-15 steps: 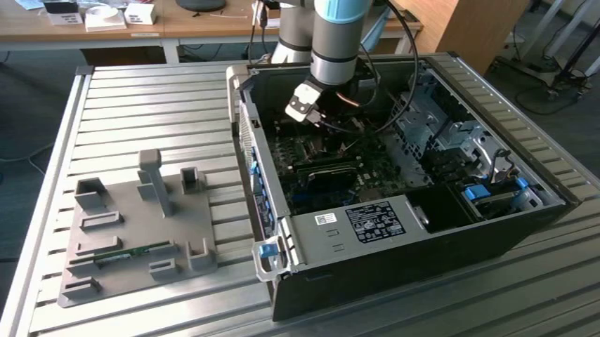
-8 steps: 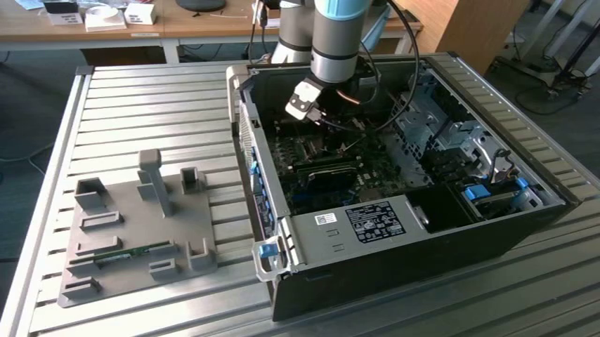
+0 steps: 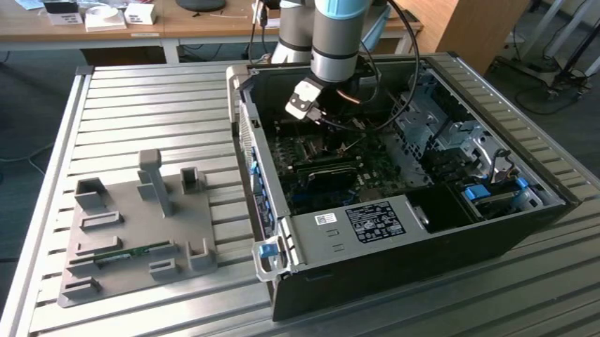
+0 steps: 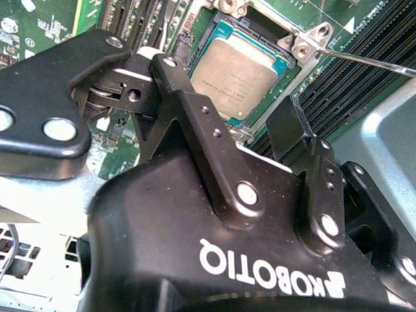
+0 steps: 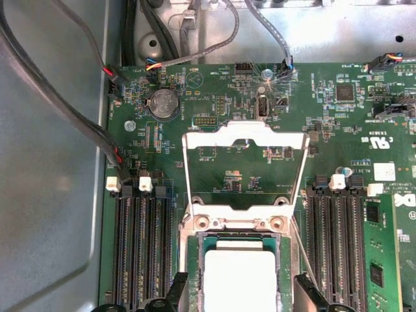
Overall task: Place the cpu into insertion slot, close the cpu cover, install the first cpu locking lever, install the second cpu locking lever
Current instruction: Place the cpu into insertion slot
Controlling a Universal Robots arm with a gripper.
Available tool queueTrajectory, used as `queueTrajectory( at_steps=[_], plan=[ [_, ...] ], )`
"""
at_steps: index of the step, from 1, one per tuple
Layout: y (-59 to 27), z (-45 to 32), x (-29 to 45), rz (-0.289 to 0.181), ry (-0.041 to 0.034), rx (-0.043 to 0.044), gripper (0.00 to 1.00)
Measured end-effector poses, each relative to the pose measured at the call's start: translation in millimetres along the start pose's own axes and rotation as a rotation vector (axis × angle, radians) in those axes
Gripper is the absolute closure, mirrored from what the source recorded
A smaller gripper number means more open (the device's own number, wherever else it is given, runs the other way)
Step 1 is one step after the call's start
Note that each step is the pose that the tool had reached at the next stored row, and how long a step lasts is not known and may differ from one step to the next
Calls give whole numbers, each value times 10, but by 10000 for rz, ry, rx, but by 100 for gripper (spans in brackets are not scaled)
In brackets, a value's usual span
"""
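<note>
In both wrist views the cpu [image 5: 239, 278] [image 4: 235, 73], a flat square chip with a silver-grey top, lies flat inside the insertion slot [image 5: 192, 261] on the green board. The cpu cover [image 5: 245, 138], a silver frame with a square window, stands swung up on its hinge beyond the slot. My gripper [image 5: 239, 296] [image 4: 224, 88] hovers just above the chip, open, one black finger [image 4: 174, 77] on each side and nothing held. A thin locking lever [image 4: 372, 61] sticks out beside the slot. In the exterior view the gripper [image 3: 324, 119] reaches down into the open computer case [image 3: 394, 232].
Long black memory slots [image 5: 143, 250] flank the slot on both sides. Cable bundles [image 5: 78, 110] run along the case wall. A green card [image 5: 380, 260] stands nearby. On the slatted table a grey fixture plate [image 3: 131, 232] sits at the exterior view's left.
</note>
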State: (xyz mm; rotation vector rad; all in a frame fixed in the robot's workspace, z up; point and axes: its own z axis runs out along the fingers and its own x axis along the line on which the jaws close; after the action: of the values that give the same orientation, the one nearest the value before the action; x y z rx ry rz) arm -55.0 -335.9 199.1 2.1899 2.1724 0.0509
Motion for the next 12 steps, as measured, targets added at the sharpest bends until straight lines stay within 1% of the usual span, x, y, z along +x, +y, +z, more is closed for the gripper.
queueTrajectory(
  at_steps=[10,12],
  plan=[
    [0,-2,0,0,-1,1,27],
    [0,-4,-1,0,-6,2,29]
  ],
)
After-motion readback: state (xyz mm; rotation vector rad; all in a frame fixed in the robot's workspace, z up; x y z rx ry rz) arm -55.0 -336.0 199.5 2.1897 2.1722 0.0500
